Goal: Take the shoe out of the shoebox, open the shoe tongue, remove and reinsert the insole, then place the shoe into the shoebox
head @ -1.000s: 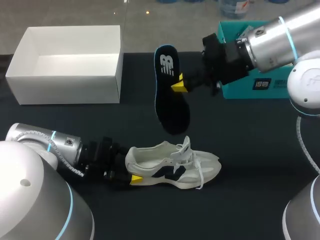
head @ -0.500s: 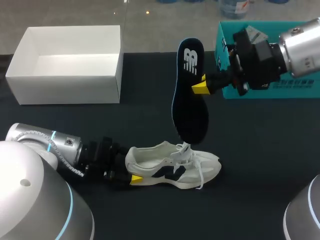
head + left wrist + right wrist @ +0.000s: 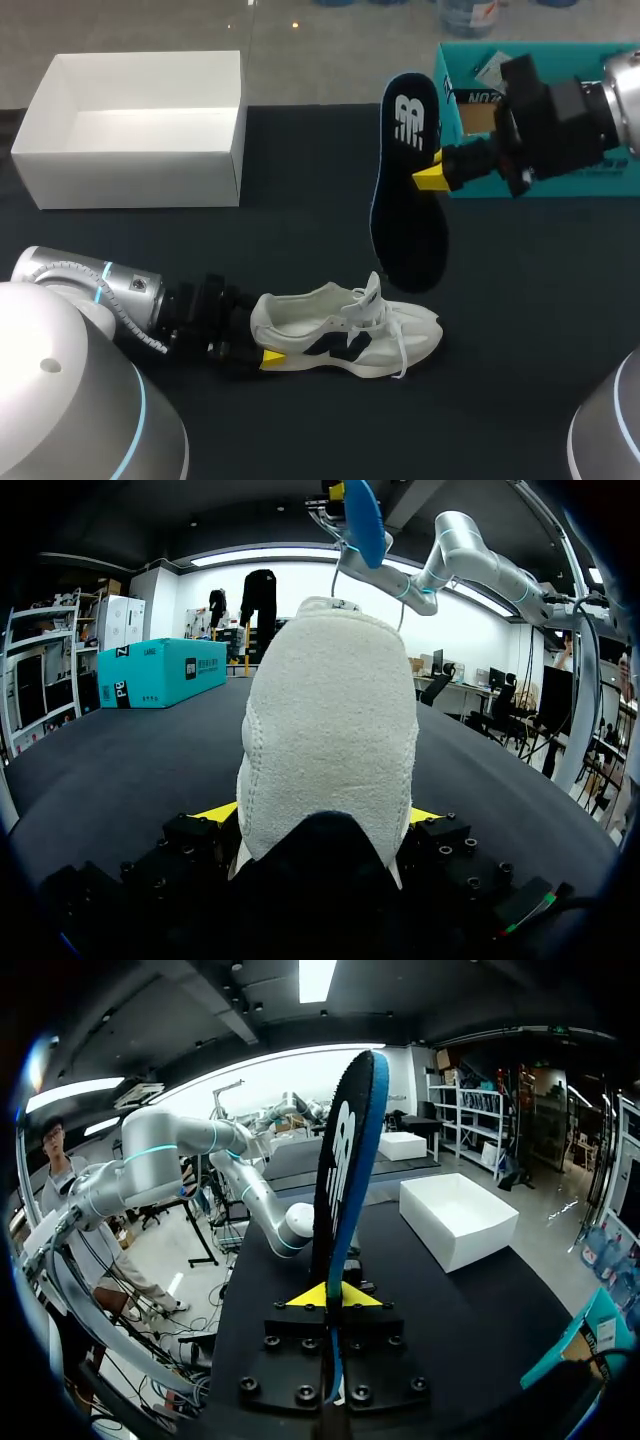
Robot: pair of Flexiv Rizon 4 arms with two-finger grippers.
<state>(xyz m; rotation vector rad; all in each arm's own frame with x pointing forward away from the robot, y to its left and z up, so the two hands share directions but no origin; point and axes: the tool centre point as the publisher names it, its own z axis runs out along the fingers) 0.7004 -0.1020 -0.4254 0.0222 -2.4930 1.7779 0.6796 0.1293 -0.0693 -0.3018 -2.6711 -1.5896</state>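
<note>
A white shoe stands on its sole on the black table, toe to the right. My left gripper is shut on its heel. In the left wrist view the heel fills the gap between the yellow tips of the left gripper. The dark insole with a blue edge hangs upright in the air above and right of the shoe. My right gripper is shut on its edge. In the right wrist view the insole stands edge-on from the right gripper. The open white shoebox sits at the far left.
A teal box stands at the far right behind my right arm, also seen as the teal box in the left wrist view. The white shoebox shows beyond the insole in the right wrist view.
My right arm has carried the insole to the right, from above the table's middle toward the teal box. The left arm and the shoe have stayed still.
</note>
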